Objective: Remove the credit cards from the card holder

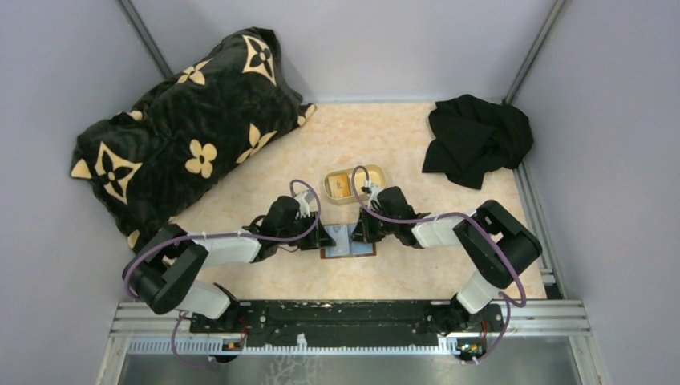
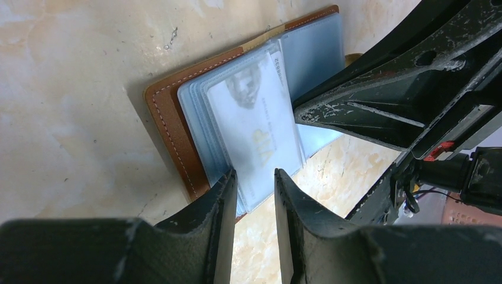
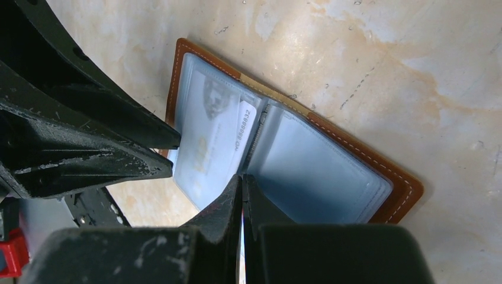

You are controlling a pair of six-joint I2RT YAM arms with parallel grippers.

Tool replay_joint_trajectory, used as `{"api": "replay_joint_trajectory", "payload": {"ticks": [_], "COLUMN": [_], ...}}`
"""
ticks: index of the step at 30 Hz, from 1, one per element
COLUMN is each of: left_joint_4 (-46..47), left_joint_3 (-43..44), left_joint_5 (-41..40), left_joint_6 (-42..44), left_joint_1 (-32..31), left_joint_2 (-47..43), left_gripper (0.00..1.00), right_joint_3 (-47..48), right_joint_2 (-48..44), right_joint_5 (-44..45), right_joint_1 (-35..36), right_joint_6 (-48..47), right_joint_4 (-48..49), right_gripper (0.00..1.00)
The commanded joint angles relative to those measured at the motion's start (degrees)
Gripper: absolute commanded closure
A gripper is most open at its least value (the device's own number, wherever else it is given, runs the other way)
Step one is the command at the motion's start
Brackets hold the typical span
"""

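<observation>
Pinning the holder [image 3: 319,171] open looks like the job of the R gripper [image 3: 241,190]. Its jaws are fully closed, tips down at the fold btwn the two panels. Can't tell if a thin sleeve leaf is nipped btwn them. Holder lies flat by the middle of the tabletop's [image 1: 401,136] near edge, btwn both grippers.

L gripper [image 2: 254,188] sits on the opposite side, jaws part-open w/ the bottom edge of a card [image 2: 254,127] and its sleeve in the gap. Nothing looks gripped; prob. lined up for a pinch-and-slide.

Holder is brown and leather-look outside w/ pale stitching. Inside are stacked cloudy blue-grey plastic sleeves, soft and floppy-looking. Card is a thin, whitish rectangle w/ faint print, behind the plastic.

Tray [image 1: 326,186], toward the tabletop's centre, is a shallow tan oval w/ an orange-tan card [image 1: 342,186] in it, likely the drop spot.
</observation>
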Motion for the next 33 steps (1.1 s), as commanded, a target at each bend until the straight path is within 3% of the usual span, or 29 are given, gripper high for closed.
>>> {"api": "replay_joint_trajectory", "payload": {"ticks": [1, 26, 33], "left_joint_4": [2.02, -0.86, -3.79], "left_joint_3": [2.46, 7.3, 4.43], "left_joint_5": [0.77, -0.03, -3.56], "left_joint_6": [-0.7, -0.67, -0.86], "left_joint_1": [-1.58, -3.84, -3.84], "left_joint_2": [1.1, -0.63, -3.58], "left_gripper": [0.64, 0.64, 0.62], "right_joint_3": [-1.65, -2.44, -2.66], "right_joint_2": [2.21, 6.91, 7.19], "right_joint_5": [1.0, -0.41, -0.54], "right_joint_1": [0.34, 0.35, 0.31], "right_joint_6": [-0.57, 0.4, 0.63], "right_joint_4": [-1.13, 2.73, 3.13], "right_gripper": [1.0, 1.0, 1.0]}}
